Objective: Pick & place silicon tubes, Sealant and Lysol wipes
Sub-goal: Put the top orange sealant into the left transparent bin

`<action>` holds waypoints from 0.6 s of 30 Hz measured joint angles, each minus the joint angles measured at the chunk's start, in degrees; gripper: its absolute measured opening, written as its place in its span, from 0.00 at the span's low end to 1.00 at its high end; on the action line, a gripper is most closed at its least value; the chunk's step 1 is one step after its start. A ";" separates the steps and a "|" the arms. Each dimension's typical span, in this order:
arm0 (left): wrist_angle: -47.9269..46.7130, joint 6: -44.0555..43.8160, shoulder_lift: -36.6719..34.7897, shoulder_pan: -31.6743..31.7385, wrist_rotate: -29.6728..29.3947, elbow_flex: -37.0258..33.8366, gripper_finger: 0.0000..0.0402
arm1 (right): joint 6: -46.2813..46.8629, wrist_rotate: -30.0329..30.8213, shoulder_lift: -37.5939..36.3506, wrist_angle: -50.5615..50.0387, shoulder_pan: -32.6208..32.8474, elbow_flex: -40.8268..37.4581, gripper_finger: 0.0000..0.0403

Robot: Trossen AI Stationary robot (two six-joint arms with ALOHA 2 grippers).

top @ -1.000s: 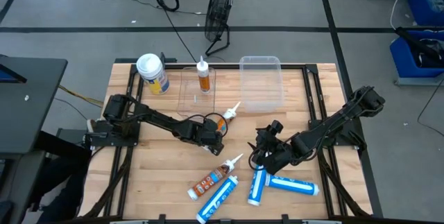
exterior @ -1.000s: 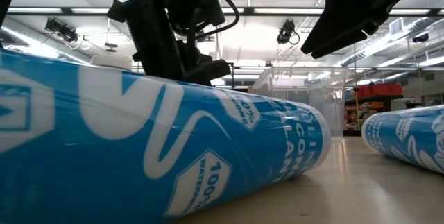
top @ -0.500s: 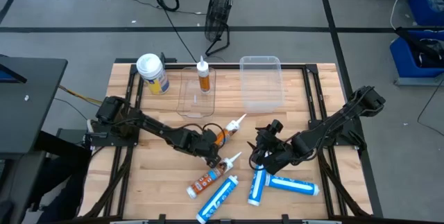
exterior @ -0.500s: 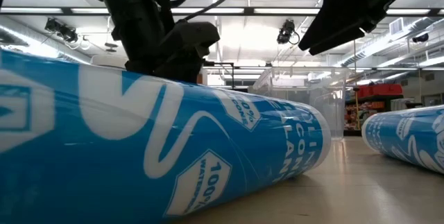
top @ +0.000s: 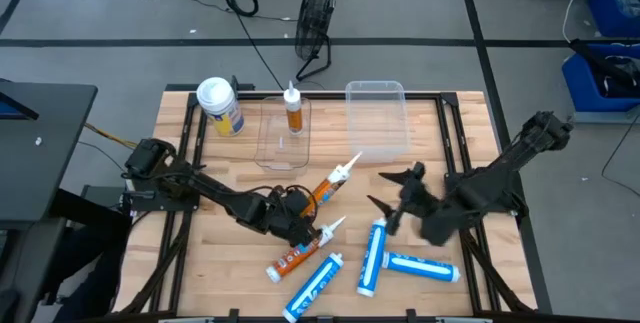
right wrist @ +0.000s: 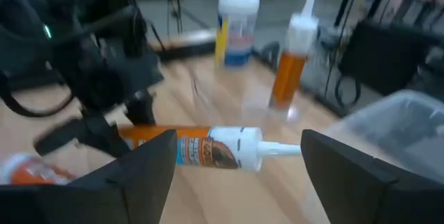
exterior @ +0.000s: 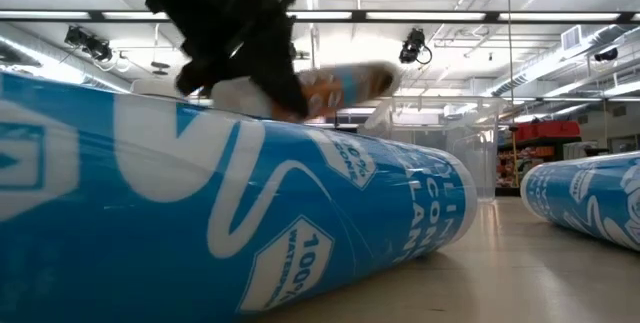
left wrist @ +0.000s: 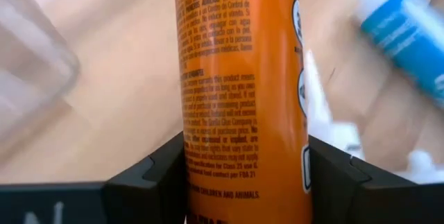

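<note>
My left gripper [top: 292, 219] is shut on an orange sealant tube [top: 325, 188] near the table's middle; the tube's white nozzle [top: 352, 163] points toward the far right. My right gripper [top: 395, 190] is open and empty, raised to the right of that tube. A second orange tube [top: 295, 255] and three blue silicone tubes [top: 372, 258] lie flat near the front edge. The Lysol wipes canister [top: 220, 106] stands upright at the far left. A third orange tube [top: 292, 113] stands upright in a clear tray [top: 283, 145]. My left gripper pinches the orange tube's round body [left wrist: 243, 134] between its two fingers [left wrist: 156, 175], toward the tube's base end. In the high view the fingers lie across the tube. The low view shows the tube [exterior: 335, 81] lifted above the table, tilted.
A clear plastic bin [top: 377, 118] sits at the far middle right. Black frame rails run along the table's left and right sides. Bare wood lies between the bin and the blue tubes. A fan stands on the floor beyond the far edge.
My left gripper has gone toward the near edge with the orange tube, which has risen off the table and tipped. My right gripper has risen almost straight up.
</note>
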 joint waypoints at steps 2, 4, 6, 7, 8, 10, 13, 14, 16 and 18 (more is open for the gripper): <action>1.97 2.44 -1.03 -1.01 -2.94 0.00 0.54 | -1.49 2.11 -2.42 1.32 1.66 0.00 0.77; 4.76 5.26 -1.95 -1.77 -4.97 0.00 0.54 | -3.05 2.63 -4.42 3.11 2.59 0.00 0.77; 6.70 7.71 -2.48 -2.59 -6.70 0.02 0.54 | -4.50 3.11 -5.75 4.73 3.15 0.00 0.77; 7.85 9.31 -2.78 -3.17 -7.86 0.00 0.54 | -5.49 3.02 -6.19 6.09 3.26 0.01 0.77; 8.81 10.35 -3.10 -3.57 -8.58 0.00 0.54 | -6.69 2.94 -6.59 6.86 3.32 0.00 0.77; 12.29 13.35 -3.58 -4.06 -10.16 0.00 0.54 | -9.01 2.90 -7.04 10.15 3.35 0.02 0.77; 16.95 19.11 -4.01 -4.88 -13.79 0.00 0.54 | -13.35 2.88 -7.31 14.67 3.35 0.00 0.77; 18.84 21.52 -4.08 -5.11 -14.30 0.00 0.54 | -15.03 2.93 -7.31 16.20 3.35 0.00 0.77; 22.72 26.26 -4.42 -5.38 -14.87 0.00 0.54 | -19.15 2.84 -7.30 20.11 3.35 0.00 0.77; 27.57 31.34 -4.63 -5.40 -15.35 0.00 0.54 | -23.66 2.52 -7.31 23.76 3.38 0.00 0.77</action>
